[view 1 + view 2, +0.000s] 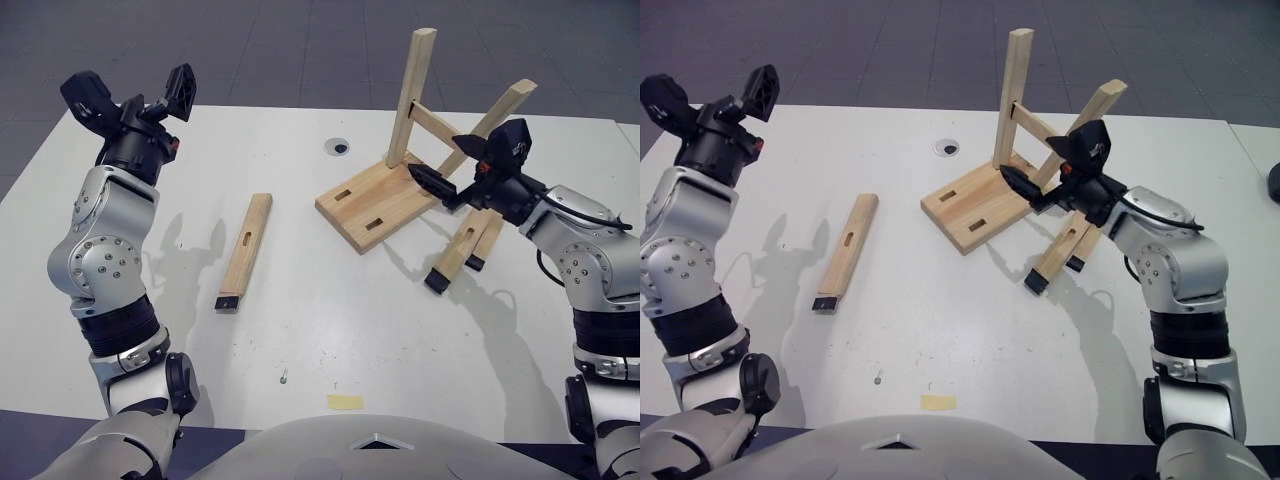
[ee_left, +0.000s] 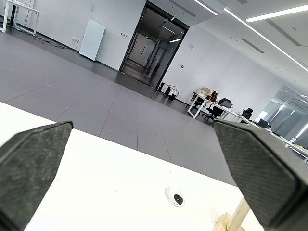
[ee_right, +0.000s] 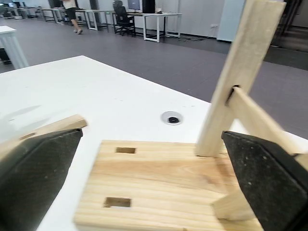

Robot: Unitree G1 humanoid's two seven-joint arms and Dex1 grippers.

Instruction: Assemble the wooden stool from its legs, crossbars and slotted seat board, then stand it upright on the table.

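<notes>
While the seat board (image 1: 365, 205) lies flat at 1 o'clock with 1 leg frame (image 1: 410, 95) slotted in, the right fingers (image 1: 432, 182) stand wide above it, not holding it; the left fingers (image 1: 182, 92) hang wide at 10 o'clock, free for the loose leg (image 1: 246, 250).

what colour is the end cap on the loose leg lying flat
Black cap on the pale wood leg, clearest in the left eye view.
</notes>
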